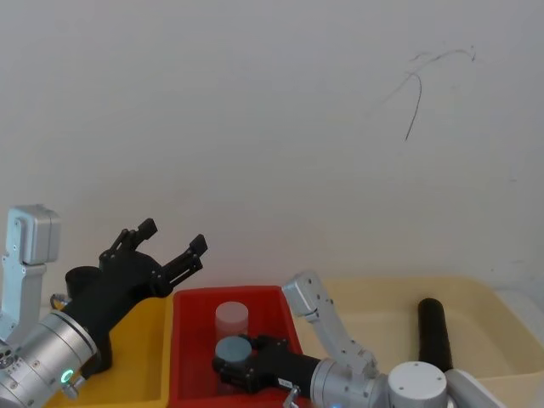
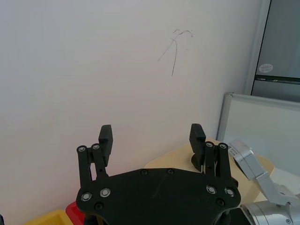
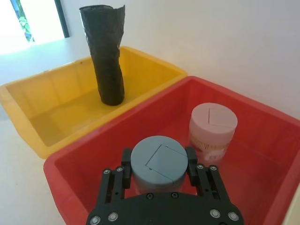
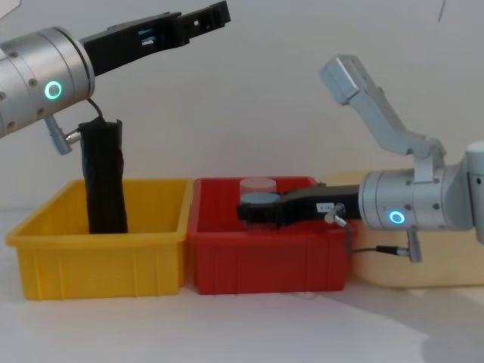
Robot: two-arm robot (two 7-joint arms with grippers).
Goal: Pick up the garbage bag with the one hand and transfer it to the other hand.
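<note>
Three bins (image 4: 98, 253) stand in a row on the counter (image 4: 242, 325): yellow, red, cream. We log the garbage bag (image 4: 104, 178), a tall black crinkled roll, upright in the yellow one. Left tool (image 4: 200, 17): raised above that bin, fingers spread, empty. Right tool (image 3: 159, 161): inside the red bin, clamped round a blue-lidded jar (image 3: 158, 160), with a pink-lidded jar (image 3: 212, 127) beside it.

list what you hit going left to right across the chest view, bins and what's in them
yellow bin with the black garbage bag roll standing in it → red bin holding the grey-blue-lidded jar, with the right gripper around it → cream bin
</note>
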